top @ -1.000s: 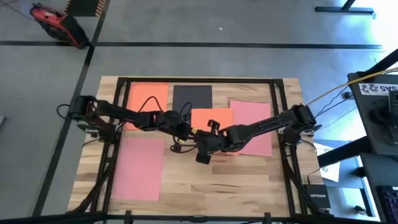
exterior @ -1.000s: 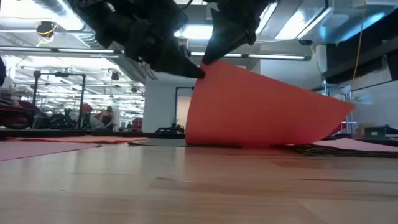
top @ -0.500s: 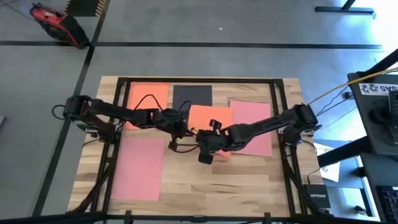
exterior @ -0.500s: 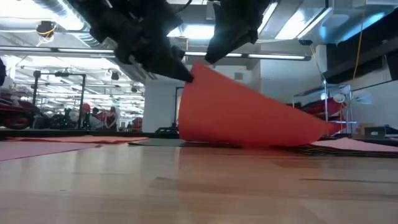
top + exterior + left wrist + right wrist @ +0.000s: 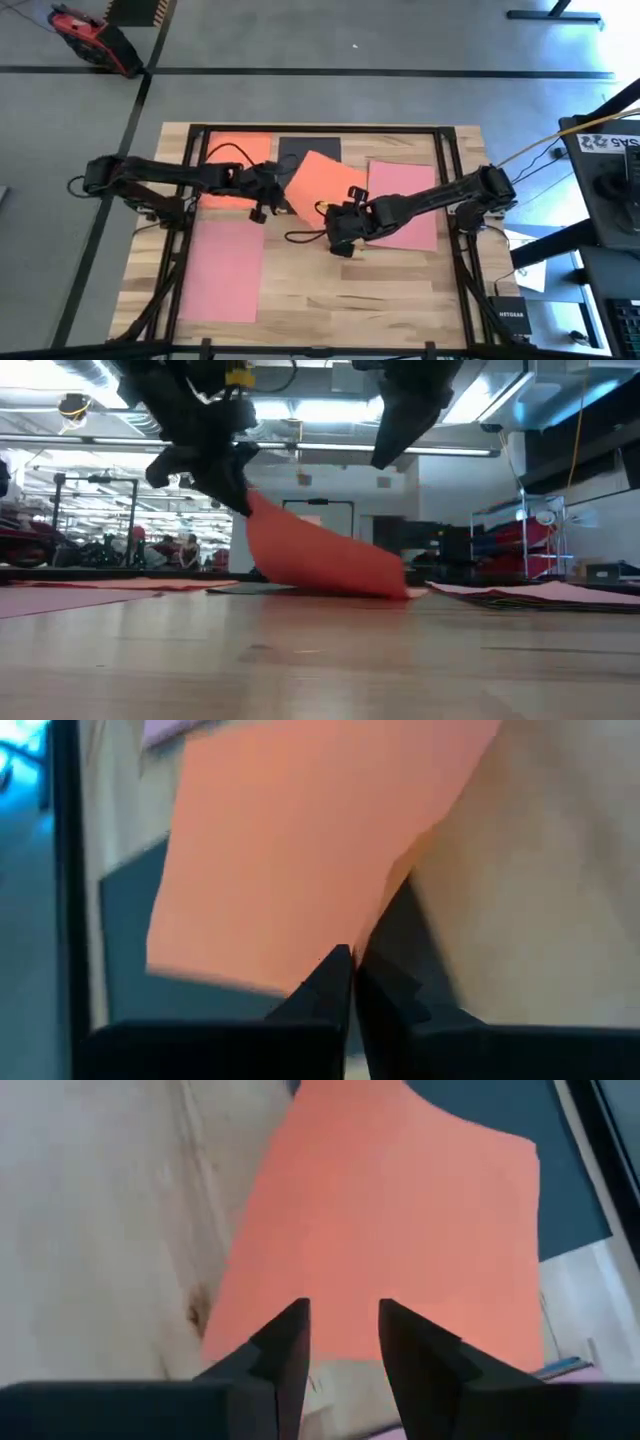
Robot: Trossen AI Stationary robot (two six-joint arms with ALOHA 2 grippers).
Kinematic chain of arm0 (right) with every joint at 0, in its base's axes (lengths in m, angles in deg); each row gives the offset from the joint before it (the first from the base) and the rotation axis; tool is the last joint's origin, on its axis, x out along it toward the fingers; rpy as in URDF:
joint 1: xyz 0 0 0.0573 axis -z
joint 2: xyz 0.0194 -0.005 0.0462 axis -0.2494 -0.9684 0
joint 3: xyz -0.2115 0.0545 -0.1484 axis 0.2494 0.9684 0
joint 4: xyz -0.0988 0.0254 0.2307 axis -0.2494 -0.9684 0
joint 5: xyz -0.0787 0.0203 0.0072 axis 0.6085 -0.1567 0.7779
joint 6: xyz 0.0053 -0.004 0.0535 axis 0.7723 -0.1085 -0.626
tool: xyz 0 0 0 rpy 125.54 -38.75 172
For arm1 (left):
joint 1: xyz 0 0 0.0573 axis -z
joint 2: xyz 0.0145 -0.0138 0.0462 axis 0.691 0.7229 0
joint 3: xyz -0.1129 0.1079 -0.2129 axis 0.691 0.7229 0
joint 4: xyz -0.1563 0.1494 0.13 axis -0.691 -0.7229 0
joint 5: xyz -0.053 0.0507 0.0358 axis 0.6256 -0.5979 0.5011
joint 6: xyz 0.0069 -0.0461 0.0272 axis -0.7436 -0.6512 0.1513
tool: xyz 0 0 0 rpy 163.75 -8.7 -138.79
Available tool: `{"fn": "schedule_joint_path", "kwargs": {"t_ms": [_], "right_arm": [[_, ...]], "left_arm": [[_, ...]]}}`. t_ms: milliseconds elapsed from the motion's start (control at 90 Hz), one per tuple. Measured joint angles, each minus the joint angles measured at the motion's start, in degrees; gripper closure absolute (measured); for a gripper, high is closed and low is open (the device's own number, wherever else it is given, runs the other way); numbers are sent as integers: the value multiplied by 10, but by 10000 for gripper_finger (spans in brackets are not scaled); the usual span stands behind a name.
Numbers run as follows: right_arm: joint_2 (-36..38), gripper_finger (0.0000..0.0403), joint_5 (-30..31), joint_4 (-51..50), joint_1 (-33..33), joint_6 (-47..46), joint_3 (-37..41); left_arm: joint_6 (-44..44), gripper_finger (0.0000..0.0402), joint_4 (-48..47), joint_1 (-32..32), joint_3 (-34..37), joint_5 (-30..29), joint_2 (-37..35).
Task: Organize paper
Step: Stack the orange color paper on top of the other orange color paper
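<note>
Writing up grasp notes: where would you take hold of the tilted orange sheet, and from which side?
At its raised corner, from the left, where the left hand already pinches it. The orange sheet slopes down to the table there, so only that lifted edge offers room for fingers.

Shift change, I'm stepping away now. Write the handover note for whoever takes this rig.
Left pincer: shut on the orange sheet, holding one edge raised; the sheet's far edge rests on the table.
Right pincer: open, holding nothing, just beside that sheet.
Flat on the table: second orange sheet, black sheet, one pink sheet.
Done: a stack at the right, pink on top.
Left: place the held sheet, gather the rest.
</note>
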Motion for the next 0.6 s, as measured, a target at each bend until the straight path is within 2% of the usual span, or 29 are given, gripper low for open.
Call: {"fn": "schedule_joint_path", "kwargs": {"t_ms": [256,400,600], "right_arm": [[0,292,0,-12,19,0,0],[0,292,0,-15,30,0,0],[0,292,0,-15,45,0,0]], "left_arm": [[-52,401,-96,-45,0,-97,-53],[-140,401,-130,-73,0,-135,-86],[-287,401,-159,-106,0,-232,-135]]}}
